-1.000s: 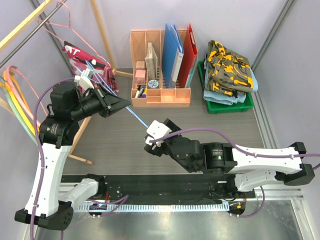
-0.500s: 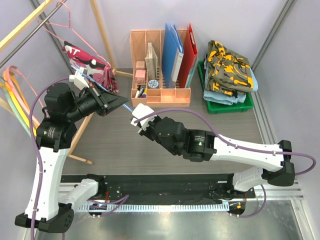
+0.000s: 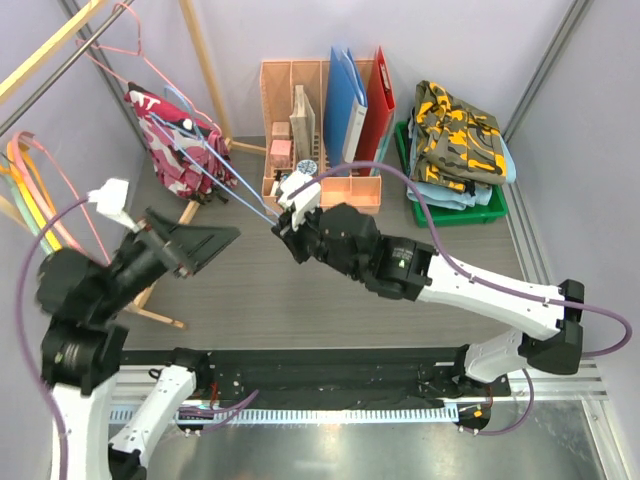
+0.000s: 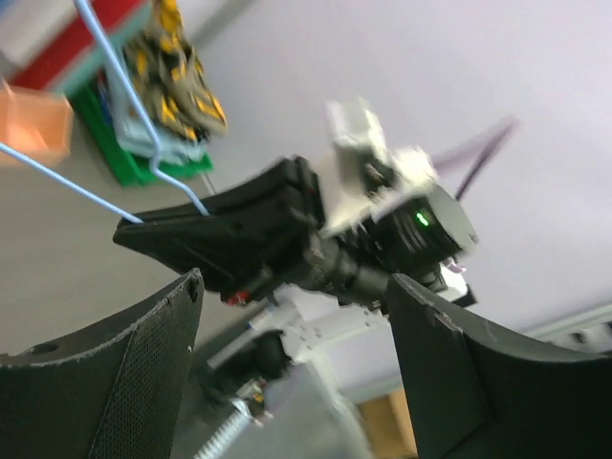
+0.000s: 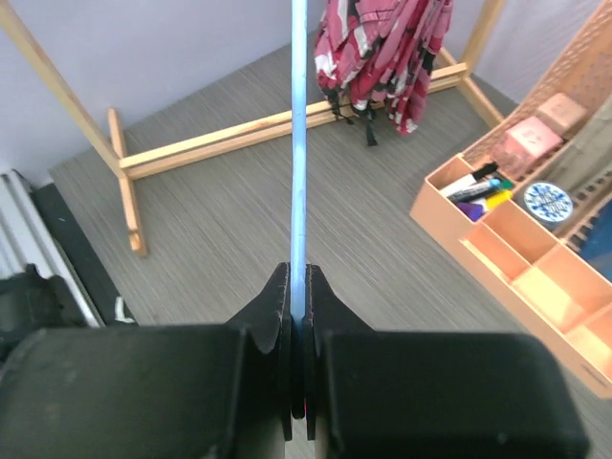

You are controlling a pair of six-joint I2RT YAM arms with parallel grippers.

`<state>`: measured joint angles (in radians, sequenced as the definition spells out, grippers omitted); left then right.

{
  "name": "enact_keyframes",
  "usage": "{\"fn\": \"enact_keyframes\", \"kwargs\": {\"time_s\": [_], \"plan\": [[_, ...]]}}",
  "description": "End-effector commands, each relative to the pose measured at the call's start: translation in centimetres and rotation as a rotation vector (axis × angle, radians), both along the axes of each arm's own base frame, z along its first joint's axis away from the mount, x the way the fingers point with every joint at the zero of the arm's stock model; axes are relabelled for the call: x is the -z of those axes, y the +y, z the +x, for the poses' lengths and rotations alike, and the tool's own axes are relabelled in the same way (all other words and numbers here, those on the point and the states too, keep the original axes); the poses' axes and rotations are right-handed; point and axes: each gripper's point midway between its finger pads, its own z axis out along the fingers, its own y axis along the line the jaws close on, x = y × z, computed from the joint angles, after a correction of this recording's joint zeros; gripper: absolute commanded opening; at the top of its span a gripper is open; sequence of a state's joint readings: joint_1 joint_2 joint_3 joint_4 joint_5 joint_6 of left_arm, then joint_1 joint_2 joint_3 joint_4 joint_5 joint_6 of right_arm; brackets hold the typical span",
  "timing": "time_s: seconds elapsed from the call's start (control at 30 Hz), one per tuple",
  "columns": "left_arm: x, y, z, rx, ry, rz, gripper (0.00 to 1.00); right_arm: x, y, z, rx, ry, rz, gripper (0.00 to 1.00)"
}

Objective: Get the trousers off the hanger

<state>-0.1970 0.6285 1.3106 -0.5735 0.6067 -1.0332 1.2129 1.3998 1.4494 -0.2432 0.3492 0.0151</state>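
Red, white and navy print trousers (image 3: pixel 172 148) hang bunched on a pink hanger beside the wooden rack at the back left. My right gripper (image 3: pixel 284 217) is shut on a light blue wire hanger's near end. In the right wrist view the blue hanger (image 5: pixel 298 143) runs straight up from the shut right gripper (image 5: pixel 298 273) toward the trousers (image 5: pixel 382 48). My left gripper (image 3: pixel 225 238) stands open and apart from the hanger, lower left of it. The left wrist view shows the left gripper (image 4: pixel 296 280) holding nothing, with the hanger wire (image 4: pixel 143 124) beyond it.
An orange desk organiser (image 3: pixel 322 192) with blue and red folders stands at the back centre. A green bin (image 3: pixel 440 212) with folded camouflage and light blue trousers (image 3: pixel 455 125) sits at the back right. The wooden rack's leg (image 3: pixel 205 62) and several coloured hangers (image 3: pixel 35 195) are on the left.
My left gripper has opened, let go of the hanger and pulled back toward the lower left. My right gripper moved up and left and shut on the hanger's end.
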Motion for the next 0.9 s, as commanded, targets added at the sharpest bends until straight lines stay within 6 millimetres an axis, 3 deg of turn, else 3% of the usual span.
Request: {"fn": "enact_keyframes", "kwargs": {"time_s": [0.0, 0.03, 0.07, 0.1, 0.13, 0.17, 0.33, 0.4, 0.43, 0.47, 0.53, 0.57, 0.6, 0.63, 0.87], "plan": [[-8.0, 4.9, -6.4, -0.262, -0.421, 0.011, 0.78, -5.4, 2.4, 1.2, -0.123, 0.04, 0.205, 0.01], [-8.7, 5.8, -7.5, -0.311, -0.476, 0.038, 0.77, -4.9, 3.6, 1.1, -0.177, 0.061, 0.203, 0.01], [-10.1, 6.7, -9.1, -0.351, -0.535, 0.036, 0.77, -6.2, 4.1, 1.3, -0.199, 0.059, 0.231, 0.01], [-10.8, 8.1, -9.3, -0.435, -0.546, 0.03, 0.77, -6.5, 4.5, 1.8, -0.222, 0.067, 0.244, 0.01], [-11.1, 9.0, -10.1, -0.484, -0.578, 0.041, 0.77, -5.6, 6.1, 1.9, -0.264, 0.104, 0.24, 0.01], [-11.6, 10.0, -10.9, -0.533, -0.6, 0.031, 0.77, -7.3, 6.4, 2.2, -0.28, 0.088, 0.273, 0.01], [-11.8, 16.4, -13.7, -0.87, -0.628, -0.061, 0.76, -7.7, 10.4, 3.5, -0.358, 0.13, 0.322, 0.01], [-11.3, 17.1, -13.8, -0.912, -0.63, -0.023, 0.76, -7.5, 12.7, 4.1, -0.4, 0.141, 0.342, 0.01], [-11.1, 17.2, -13.8, -0.92, -0.629, -0.01, 0.76, -9.1, 13.1, 4.1, -0.42, 0.131, 0.379, 0.01], [-10.6, 17.2, -13.4, -0.926, -0.618, 0.028, 0.76, -7.3, 14.7, 4.8, -0.425, 0.155, 0.362, 0.01], [-10.3, 16.8, -13.4, -0.909, -0.627, 0.063, 0.76, -8.5, 15.6, 5.0, -0.449, 0.151, 0.405, 0.01], [-9.9, 16.8, -13.2, -0.91, -0.622, 0.083, 0.76, -7.3, 16.7, 5.3, -0.46, 0.166, 0.396, 0.01], [-9.4, 16.8, -12.8, -0.911, -0.607, 0.101, 0.76, -7.3, 17.1, 5.5, -0.467, 0.169, 0.402, 0.01], [-9.0, 16.8, -12.5, -0.911, -0.598, 0.114, 0.76, -8.4, 17.2, 5.3, -0.48, 0.153, 0.425, 0.01], [-7.0, 16.7, -10.9, -0.913, -0.55, 0.177, 0.76, -6.6, 19.4, 6.1, -0.504, 0.179, 0.428, 0.01]]}}
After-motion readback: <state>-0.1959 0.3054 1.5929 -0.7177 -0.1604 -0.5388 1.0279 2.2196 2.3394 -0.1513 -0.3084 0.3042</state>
